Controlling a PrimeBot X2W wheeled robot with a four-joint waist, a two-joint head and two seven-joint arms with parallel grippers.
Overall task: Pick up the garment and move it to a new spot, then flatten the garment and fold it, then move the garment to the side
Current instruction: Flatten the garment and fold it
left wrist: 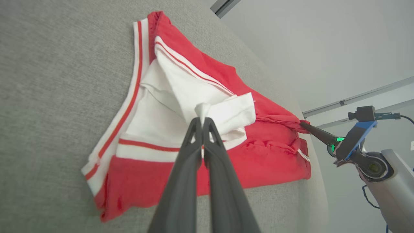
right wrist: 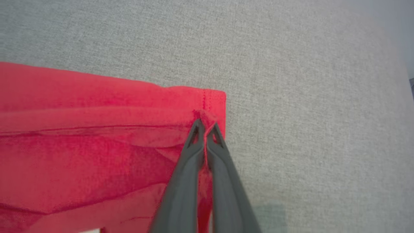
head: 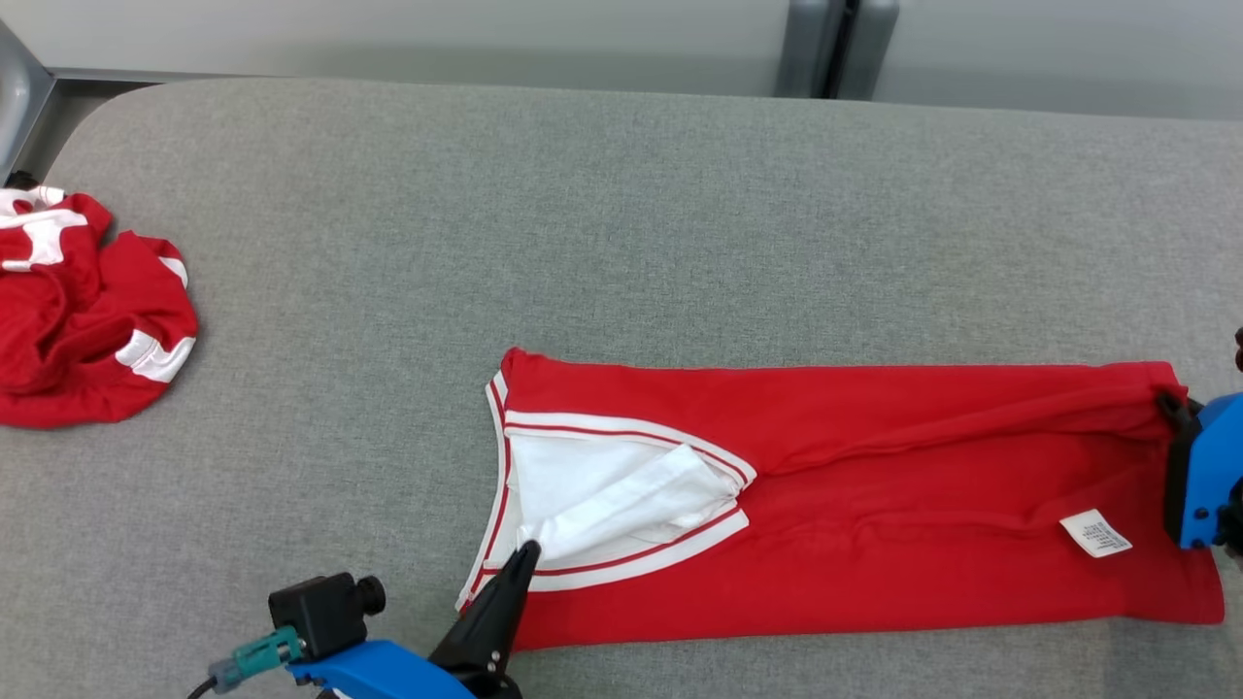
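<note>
A red garment (head: 874, 466) with white and red striped trim lies folded lengthwise across the grey padded table (head: 583, 214). Its white sleeve (head: 621, 505) lies folded over the left end. My left gripper (head: 527, 555) is shut on a corner of that white sleeve, and the pinched cloth sticks up between the tips (left wrist: 202, 121) in the left wrist view. My right gripper (right wrist: 205, 124) is shut on a fold of red fabric at the hem corner (right wrist: 213, 100), at the garment's right end (head: 1170, 400). A white care label (head: 1095, 533) shows near that end.
A second red and white garment (head: 87, 311) lies crumpled at the table's left edge. Bare grey padding stretches behind the garment and to its left. The table's rounded far edge meets a pale wall with a dark post (head: 835, 44).
</note>
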